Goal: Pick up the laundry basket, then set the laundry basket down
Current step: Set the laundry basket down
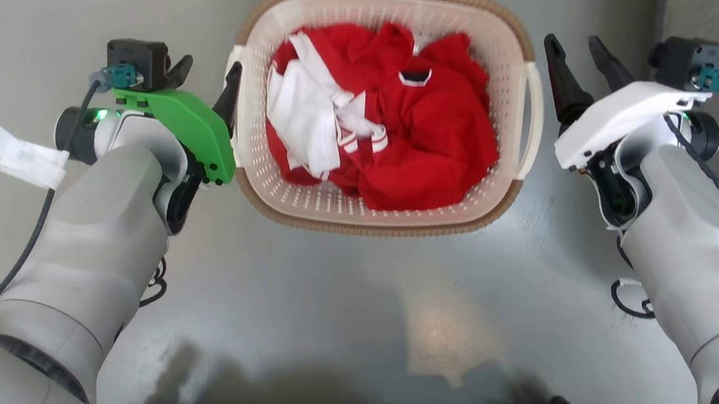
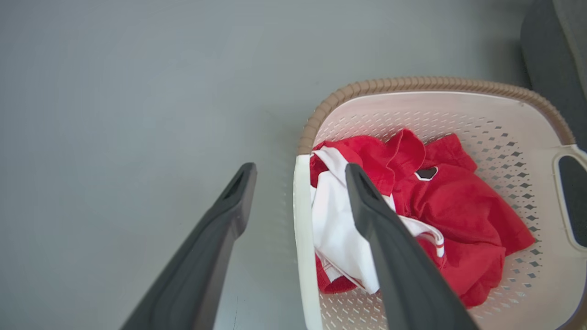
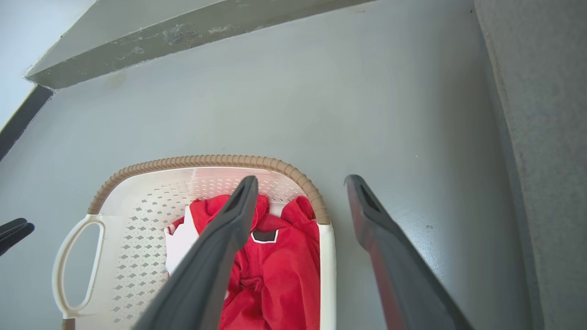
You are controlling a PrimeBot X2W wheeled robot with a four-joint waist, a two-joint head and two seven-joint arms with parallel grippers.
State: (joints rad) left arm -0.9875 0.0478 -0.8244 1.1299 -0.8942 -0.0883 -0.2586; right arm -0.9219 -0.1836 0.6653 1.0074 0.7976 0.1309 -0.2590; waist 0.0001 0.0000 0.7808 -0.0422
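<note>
- The laundry basket (image 1: 376, 225) sat on the grey floor (image 1: 391, 284), holding red and white clothes (image 1: 426, 129).
- My left pincer (image 1: 207, 82) hung released at its left edge.
- My right pincer (image 1: 581, 61) hung released beside its right handle (image 1: 534, 123).

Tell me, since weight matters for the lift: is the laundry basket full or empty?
Partly full: the laundry basket holds crumpled red and white clothes covering most of its floor, well short of the top.

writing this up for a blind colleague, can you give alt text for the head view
A cream perforated laundry basket with a brown rim sits on a grey floor, holding red and white clothes. The open left gripper is at its left handle; the open right gripper is just off its right handle.
</note>
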